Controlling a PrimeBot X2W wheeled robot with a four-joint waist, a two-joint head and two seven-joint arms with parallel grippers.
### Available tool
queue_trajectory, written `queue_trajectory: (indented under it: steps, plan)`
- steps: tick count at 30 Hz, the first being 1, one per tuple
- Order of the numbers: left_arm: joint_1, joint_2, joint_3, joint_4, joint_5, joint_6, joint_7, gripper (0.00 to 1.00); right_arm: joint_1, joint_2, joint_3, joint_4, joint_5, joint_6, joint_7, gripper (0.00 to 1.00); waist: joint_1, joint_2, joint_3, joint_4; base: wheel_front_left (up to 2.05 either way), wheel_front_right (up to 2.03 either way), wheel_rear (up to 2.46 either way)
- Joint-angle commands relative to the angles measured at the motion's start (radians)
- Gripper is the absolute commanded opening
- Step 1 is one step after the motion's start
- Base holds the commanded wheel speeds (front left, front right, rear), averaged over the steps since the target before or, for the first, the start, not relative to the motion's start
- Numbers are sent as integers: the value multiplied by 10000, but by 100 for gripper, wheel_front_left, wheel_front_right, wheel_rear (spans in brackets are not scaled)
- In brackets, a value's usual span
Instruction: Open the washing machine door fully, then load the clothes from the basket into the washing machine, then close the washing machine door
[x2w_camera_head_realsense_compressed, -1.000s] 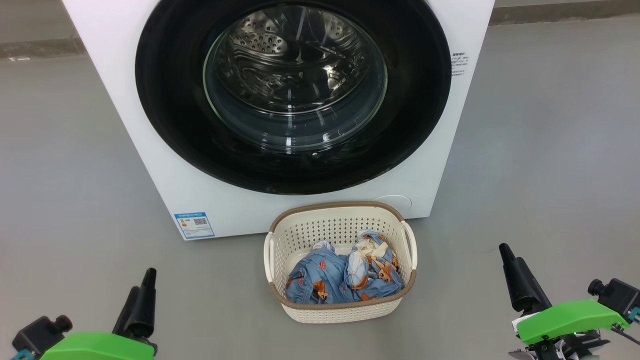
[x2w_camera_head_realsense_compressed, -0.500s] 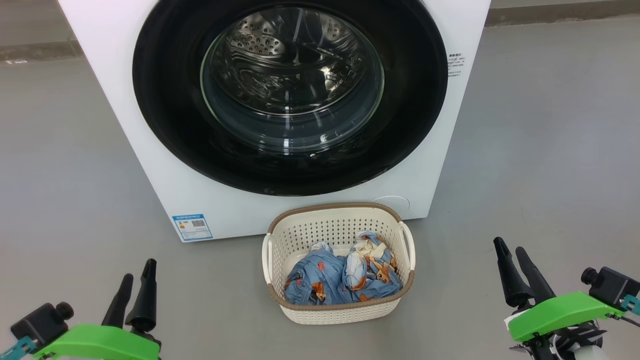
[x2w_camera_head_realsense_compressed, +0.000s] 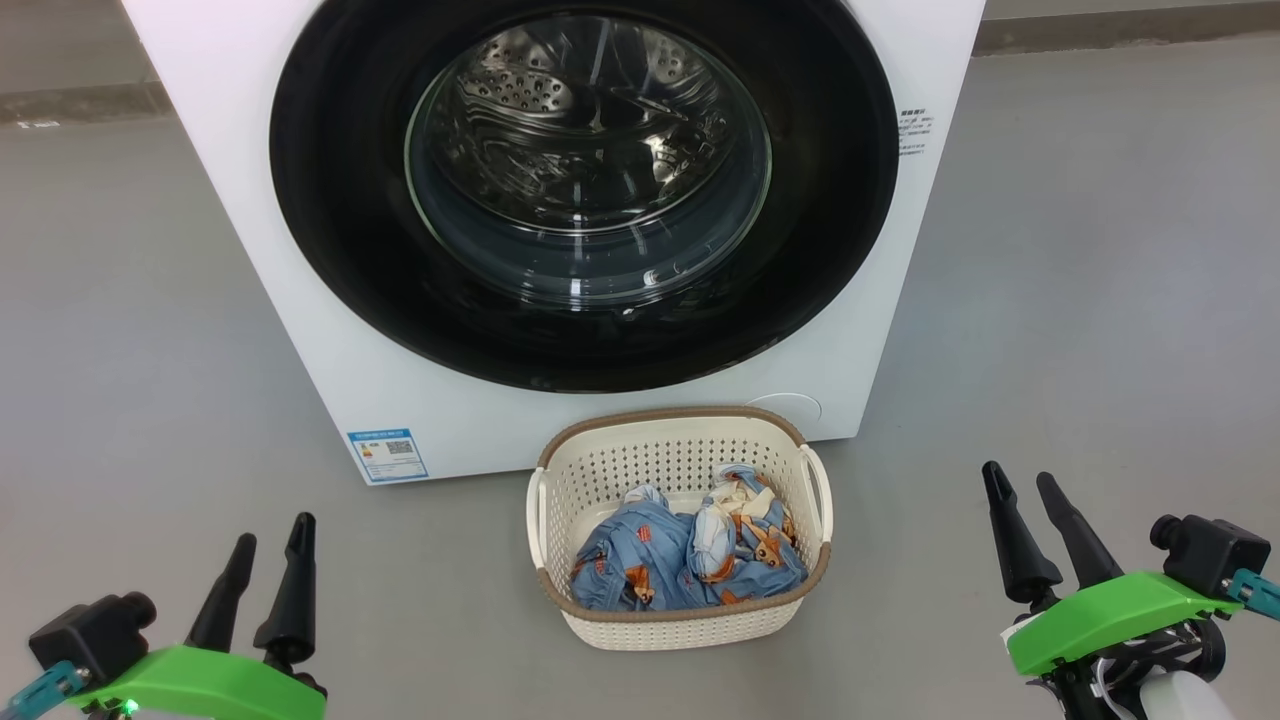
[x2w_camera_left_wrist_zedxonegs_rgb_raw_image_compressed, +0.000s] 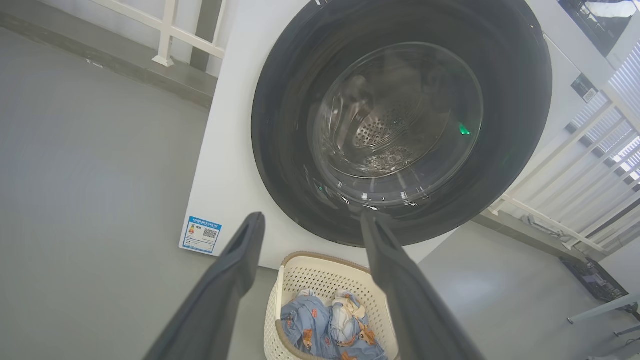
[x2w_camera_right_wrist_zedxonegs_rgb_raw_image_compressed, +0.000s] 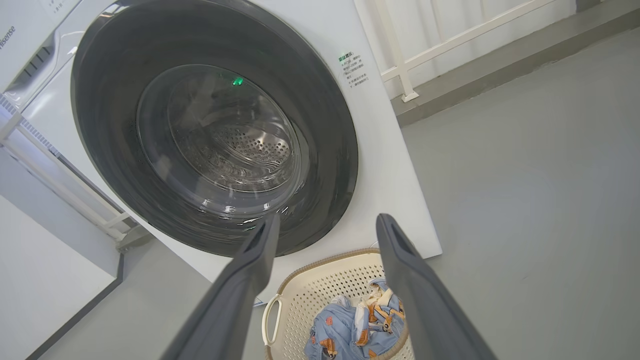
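The white washing machine (x2w_camera_head_realsense_compressed: 300, 300) (x2w_camera_left_wrist_zedxonegs_rgb_raw_image_compressed: 225, 165) (x2w_camera_right_wrist_zedxonegs_rgb_raw_image_compressed: 385, 165) stands ahead with its round black-rimmed door (x2w_camera_head_realsense_compressed: 585, 190) (x2w_camera_left_wrist_zedxonegs_rgb_raw_image_compressed: 400, 120) (x2w_camera_right_wrist_zedxonegs_rgb_raw_image_compressed: 215, 130) shut flat against the front. On the floor before it sits the cream basket (x2w_camera_head_realsense_compressed: 680, 455) (x2w_camera_left_wrist_zedxonegs_rgb_raw_image_compressed: 325, 272) (x2w_camera_right_wrist_zedxonegs_rgb_raw_image_compressed: 320, 285), holding blue clothes (x2w_camera_head_realsense_compressed: 690, 555) (x2w_camera_left_wrist_zedxonegs_rgb_raw_image_compressed: 325, 325) (x2w_camera_right_wrist_zedxonegs_rgb_raw_image_compressed: 357, 325) with orange animal prints. My left gripper (x2w_camera_head_realsense_compressed: 270, 535) (x2w_camera_left_wrist_zedxonegs_rgb_raw_image_compressed: 310, 220) hovers open at the lower left, well left of the basket. Low on the right, my right gripper (x2w_camera_head_realsense_compressed: 1020, 478) (x2w_camera_right_wrist_zedxonegs_rgb_raw_image_compressed: 327, 220) is open too, with nothing between its fingers.
Grey floor (x2w_camera_head_realsense_compressed: 130, 350) spreads on both sides of the machine. A blue label sticker (x2w_camera_head_realsense_compressed: 388, 452) marks the machine's lower left front. White railings (x2w_camera_right_wrist_zedxonegs_rgb_raw_image_compressed: 425, 40) and a wall stand behind it; another white appliance (x2w_camera_right_wrist_zedxonegs_rgb_raw_image_compressed: 30, 45) stands beside it.
Both grippers have turned so that each now shows two spread fingers, and the right one has risen a little. Door, basket and clothes are unmoved.
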Motion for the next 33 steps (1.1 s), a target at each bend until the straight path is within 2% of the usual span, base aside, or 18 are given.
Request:
queue_trajectory:
  steps: [1,33]
  plan:
    - [-541,357,200,-303,379,-19,-179,100,-463,-155,214,-199,-392,72,-156,100,0,-1,-18,1,0,0,0]
    - [-824,968,-65,-331,3514,-27,-1092,100,-1002,-526,713,354,-3835,97,-1062,100,0,-1,-62,2,0,0,0]
